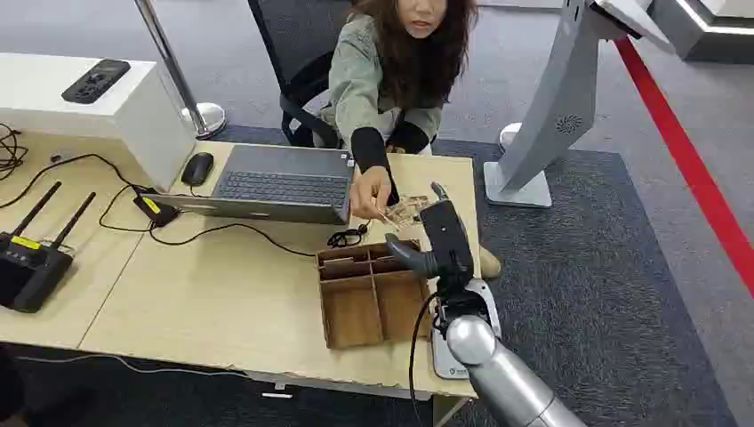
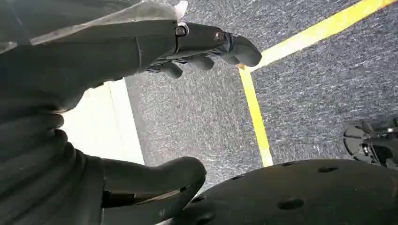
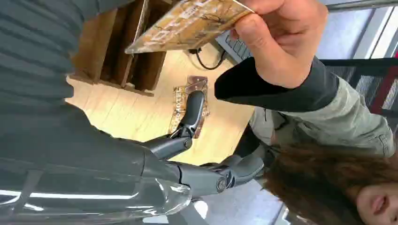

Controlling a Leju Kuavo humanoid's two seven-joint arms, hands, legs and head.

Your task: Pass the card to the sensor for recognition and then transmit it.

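A person's hand [image 1: 372,193] pinches a patterned brown card [image 1: 402,213] over the desk, just beyond the wooden box. In the right wrist view that card [image 3: 187,23] is held at one end by the person's fingers [image 3: 277,37]. My right hand [image 1: 437,238] is raised beside the card, its fingers [image 3: 192,110] spread and its thumb out below the card, holding nothing. A second patterned card [image 3: 180,96] lies flat on the desk behind my fingers. My left hand [image 2: 141,93] hangs over the grey carpet with nothing in it.
A wooden compartment box [image 1: 369,298] sits under my right hand. A white device [image 1: 442,360] lies at the desk's front edge beneath my forearm. A laptop [image 1: 276,182], mouse [image 1: 196,168], cables and a router [image 1: 27,267] fill the left. A grey kiosk stand [image 1: 551,107] rises behind.
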